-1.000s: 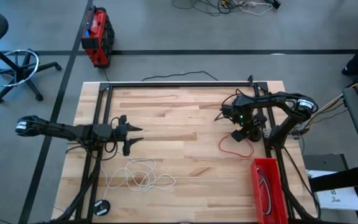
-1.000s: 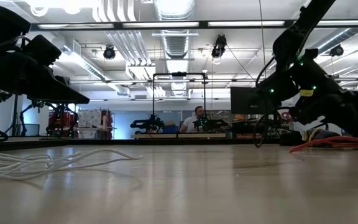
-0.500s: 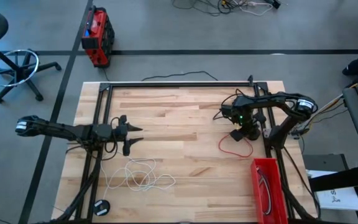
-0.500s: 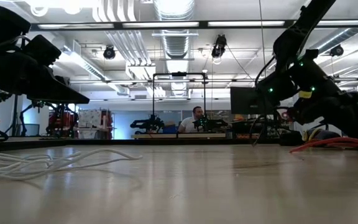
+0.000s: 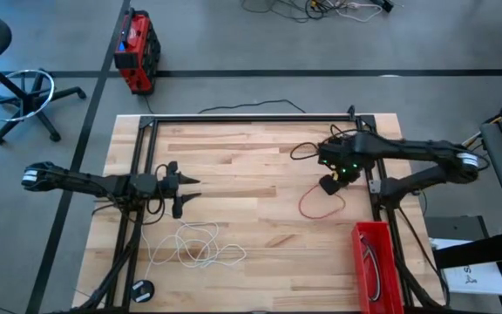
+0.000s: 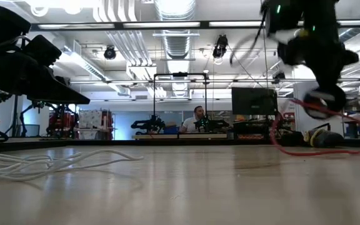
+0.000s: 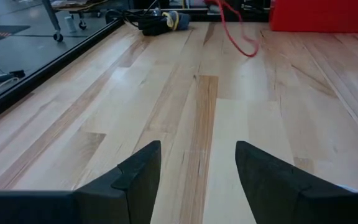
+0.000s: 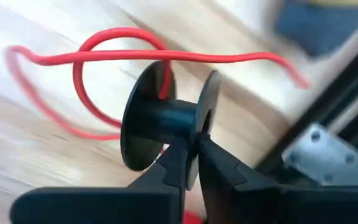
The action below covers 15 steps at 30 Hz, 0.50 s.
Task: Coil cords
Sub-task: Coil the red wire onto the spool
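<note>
The right gripper (image 8: 188, 163) has its fingers pinched together on the flange of a small black spool (image 8: 166, 119), and it holds that spool lifted above the table (image 5: 251, 174), just on the table's inner side of the red bin (image 5: 376, 262). The red cord (image 5: 319, 202) trails down from the spool in a loose loop out beyond the bin's far end. From the wrist camera the cord crosses behind the spool's flanges but does not look wound on tight.

That seems the weak spot. If the arm swings or turns quickly, I would expect the slack cord to slide off the hub or catch on a flange, and the loop could drag across the boards and snag on the black frame rail beside the bin. The grip is narrow too, so the spool might twist between the fingers.

The white cord (image 5: 194, 246) lies in a loose tangle well away from the bin, on the table's far side from it, near the left gripper (image 5: 188, 192). That gripper hovers with its fingers spread and nothing between them. A black cord (image 5: 371, 266) lies inside the bin.
</note>
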Motion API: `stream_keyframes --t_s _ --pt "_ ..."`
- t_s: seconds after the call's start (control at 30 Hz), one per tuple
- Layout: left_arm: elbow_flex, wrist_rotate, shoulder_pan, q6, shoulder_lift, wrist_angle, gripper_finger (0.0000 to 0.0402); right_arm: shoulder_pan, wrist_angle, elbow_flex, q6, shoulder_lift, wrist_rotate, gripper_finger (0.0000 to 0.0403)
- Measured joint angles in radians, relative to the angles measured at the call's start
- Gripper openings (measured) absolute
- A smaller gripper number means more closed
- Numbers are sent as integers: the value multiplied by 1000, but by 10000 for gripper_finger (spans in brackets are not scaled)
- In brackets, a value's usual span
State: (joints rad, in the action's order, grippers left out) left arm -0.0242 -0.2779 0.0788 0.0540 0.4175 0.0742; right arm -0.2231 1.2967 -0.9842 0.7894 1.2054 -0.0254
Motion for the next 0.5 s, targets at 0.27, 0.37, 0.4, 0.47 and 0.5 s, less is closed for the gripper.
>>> stream_keyframes --t_s 0.27,0.37,0.4,0.47,0.5 --pt "0 0 0 0 0 0 199 296 -208 -97 -1 -161 327 1" --pt "0 0 0 0 0 0 199 394 -354 -102 -153 -178 445 1" --pt "0 0 0 0 0 0 199 421 -410 -101 -218 -178 477 1" --pt "0 0 0 0 0 0 199 464 -541 -88 -357 -173 517 1" --pt "0 0 0 0 0 0 199 479 -602 -80 -427 -166 524 1"
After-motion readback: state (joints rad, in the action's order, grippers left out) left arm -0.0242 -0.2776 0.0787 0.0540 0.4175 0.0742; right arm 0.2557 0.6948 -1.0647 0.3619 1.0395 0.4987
